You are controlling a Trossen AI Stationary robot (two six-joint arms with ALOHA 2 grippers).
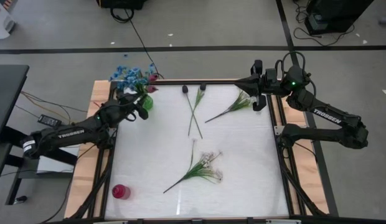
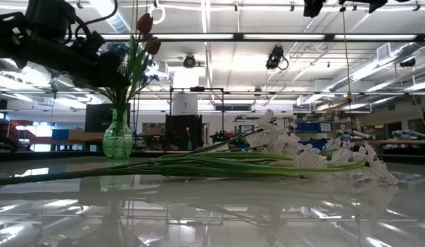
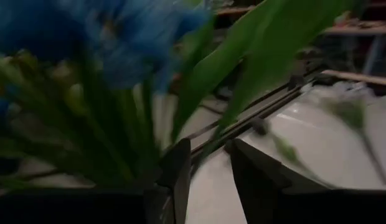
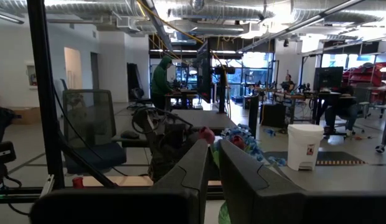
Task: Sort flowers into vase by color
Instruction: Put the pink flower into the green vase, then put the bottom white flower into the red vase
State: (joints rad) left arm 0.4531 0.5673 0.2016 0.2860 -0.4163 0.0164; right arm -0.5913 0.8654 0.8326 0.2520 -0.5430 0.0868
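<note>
The left gripper (image 1: 143, 107) hung beside the green glass vase (image 1: 147, 102), fingers (image 3: 177, 177) slightly spread around a green stem, blue blossoms (image 1: 127, 76) just beyond them. White sprays (image 1: 205, 167) lay on the worktop (image 1: 243, 168). The right gripper (image 1: 258, 99) waited above another spray, fingers (image 4: 243, 180) narrowly apart, holding nothing.

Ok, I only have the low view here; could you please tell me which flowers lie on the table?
Observer: Two dark-bud stems near the far edge, and two white sprays: one far right, one nearer the front.
Operator: Is there a second vase?
Observer: Yes, a small red vase at the front left corner.
Operator: Where are the grippers?
Observer: The left gripper is at the green vase, fingers apart; the right gripper hangs over the far right edge.
</note>
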